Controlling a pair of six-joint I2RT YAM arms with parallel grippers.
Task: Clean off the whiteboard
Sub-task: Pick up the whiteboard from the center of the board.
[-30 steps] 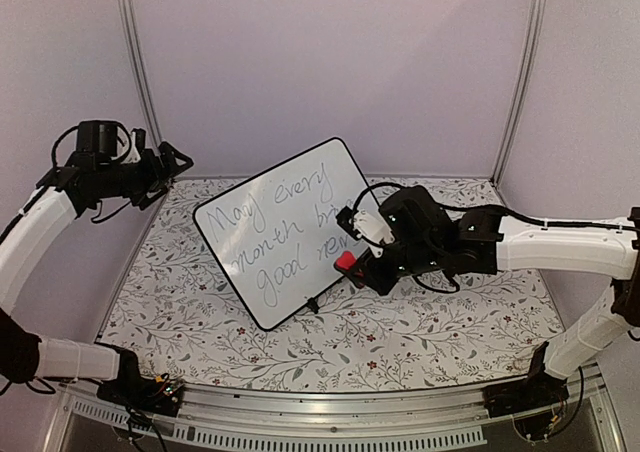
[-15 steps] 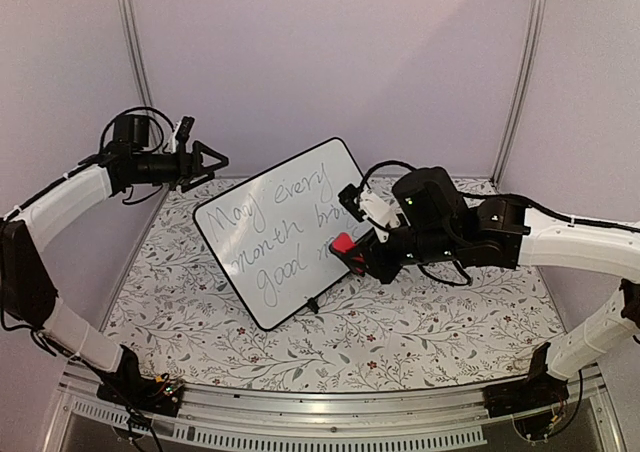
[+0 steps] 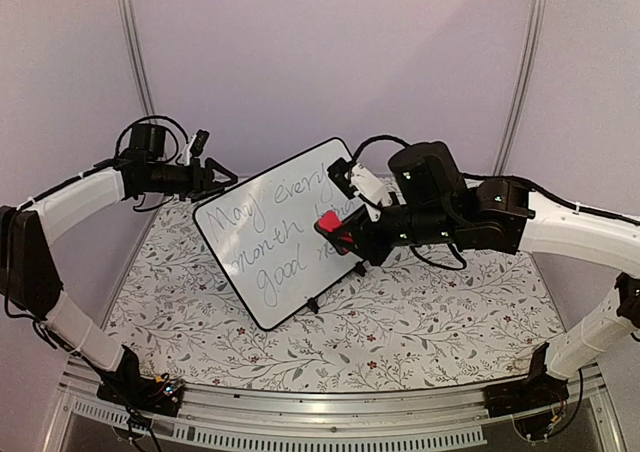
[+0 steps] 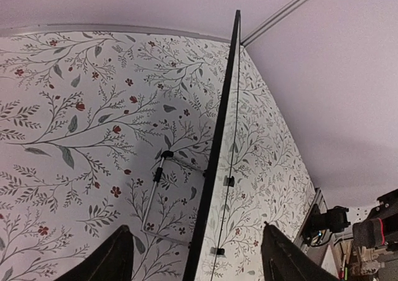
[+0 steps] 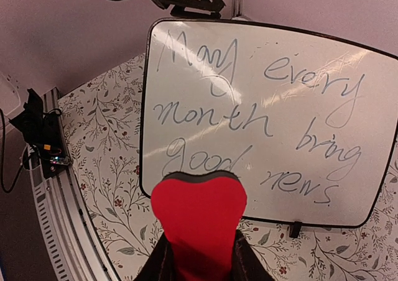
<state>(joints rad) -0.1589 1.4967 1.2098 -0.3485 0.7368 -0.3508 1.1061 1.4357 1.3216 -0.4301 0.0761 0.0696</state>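
The right end effector (image 3: 338, 234) is clamped on a red eraser (image 5: 199, 216), its two fingers (image 5: 163, 263) pressed against the block's lower sides so that only the rounded top of the eraser sticks out. It holds the eraser in front of the right part of the whiteboard (image 3: 270, 237); the views do not settle whether the eraser touches the board. The whiteboard stands tilted on its small feet at the middle of the flower-patterned table (image 3: 420, 322), bearing grey handwriting, "May every month bring good news". The left end effector (image 3: 222, 177) has its jaws apart at the board's upper left corner; in its wrist view the thin black edge runs up between the two fingertips, and contact with either one cannot be made out. From above, the right arm and eraser cover the ends of the written lines.
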